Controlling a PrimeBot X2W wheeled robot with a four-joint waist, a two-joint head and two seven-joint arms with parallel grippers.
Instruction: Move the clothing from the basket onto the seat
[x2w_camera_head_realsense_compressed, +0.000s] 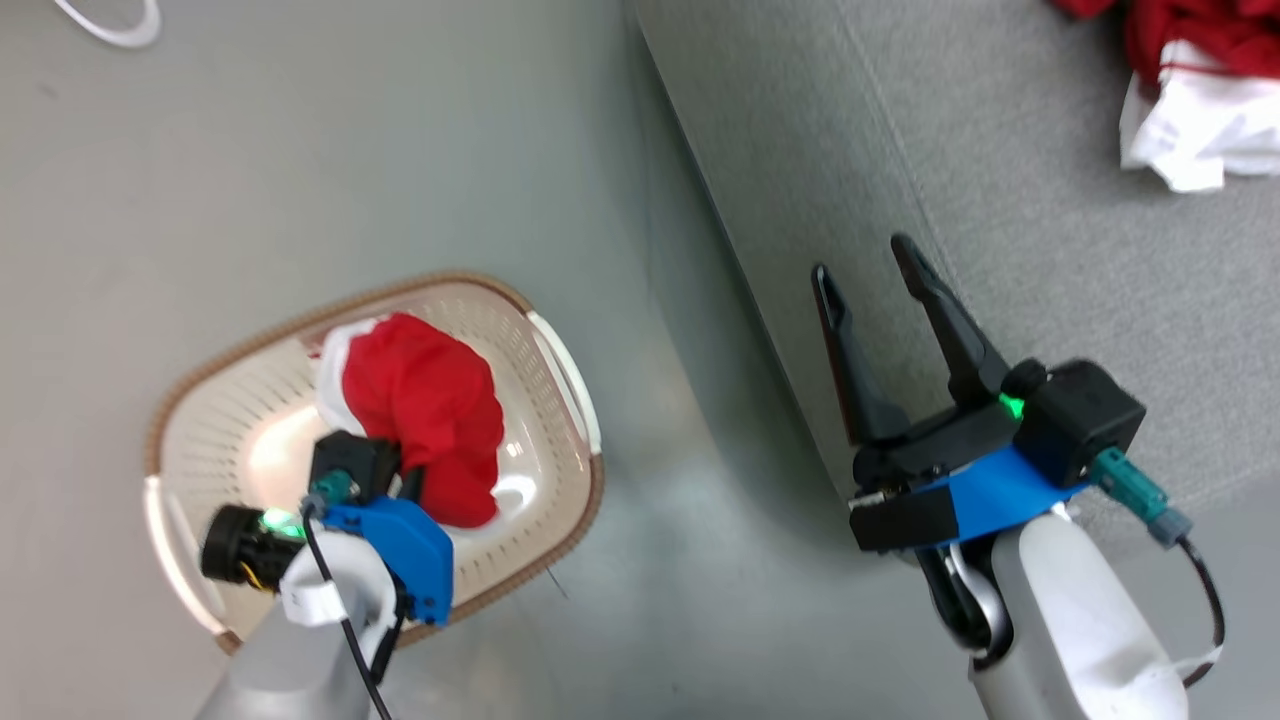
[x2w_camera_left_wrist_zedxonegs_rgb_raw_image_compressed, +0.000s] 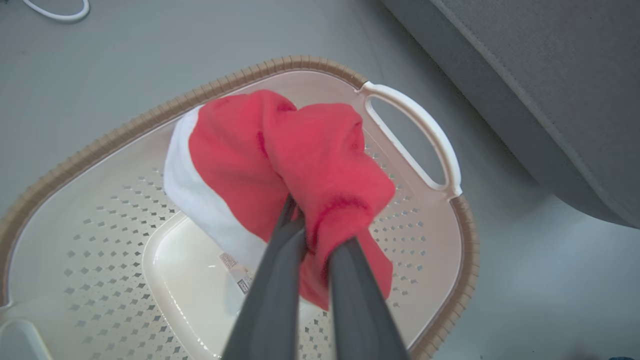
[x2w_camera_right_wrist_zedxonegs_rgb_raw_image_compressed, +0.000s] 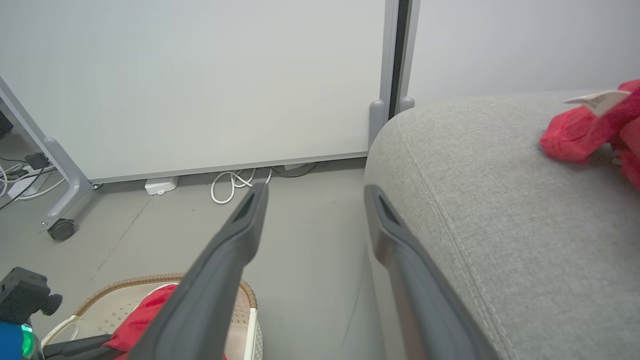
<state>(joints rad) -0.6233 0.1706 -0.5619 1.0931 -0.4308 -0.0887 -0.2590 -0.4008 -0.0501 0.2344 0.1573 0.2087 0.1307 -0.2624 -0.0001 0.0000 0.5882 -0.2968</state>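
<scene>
One basket (x2w_camera_head_realsense_compressed: 230, 400), one seat (x2w_camera_head_realsense_compressed: 1000, 250), two clumps of clothing (x2w_camera_head_realsense_compressed: 430, 400) (x2w_camera_head_realsense_compressed: 1190, 40).

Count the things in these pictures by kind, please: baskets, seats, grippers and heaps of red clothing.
Basket: 1
Seat: 1
Gripper: 2, left gripper shut on clothing, right gripper open
Heap of red clothing: 2, held heap and seat heap
Total: 6

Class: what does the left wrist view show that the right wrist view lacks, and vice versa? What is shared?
Left wrist view: small white sticker inside the cream perforated plastic basket. Right wrist view: open right gripper, more red clothing on the large grey fabric seat. Both: left gripper, fingers shut on a bright-red fabric garment; white looped cable, basket, seat.
</scene>
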